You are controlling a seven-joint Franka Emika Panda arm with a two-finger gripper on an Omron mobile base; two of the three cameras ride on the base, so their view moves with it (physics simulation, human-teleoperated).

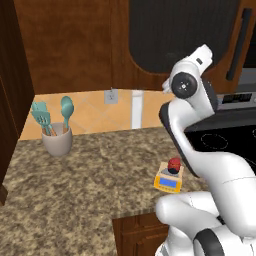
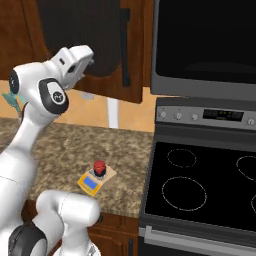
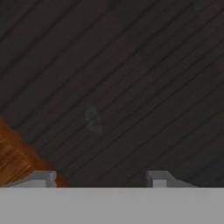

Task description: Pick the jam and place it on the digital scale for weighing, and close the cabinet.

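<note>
the jam (image 1: 174, 164) sits on the scale (image 1: 169, 179) on the table (image 1: 90, 170), so that part looks done; the door (image 2: 95, 45) of the cabinet is what is left. the hand (image 3: 100, 178) is raised close to the door's dark ribbed panel (image 3: 122, 78), fingers (image 3: 43, 178) set wide and holding nothing. the risk, as i judge it, is a push that slides off the ribs or lands near the hinge side, leaving the door ajar. the elbow hangs off to the side of the scale, so a low swing could knock the jam off.
</note>
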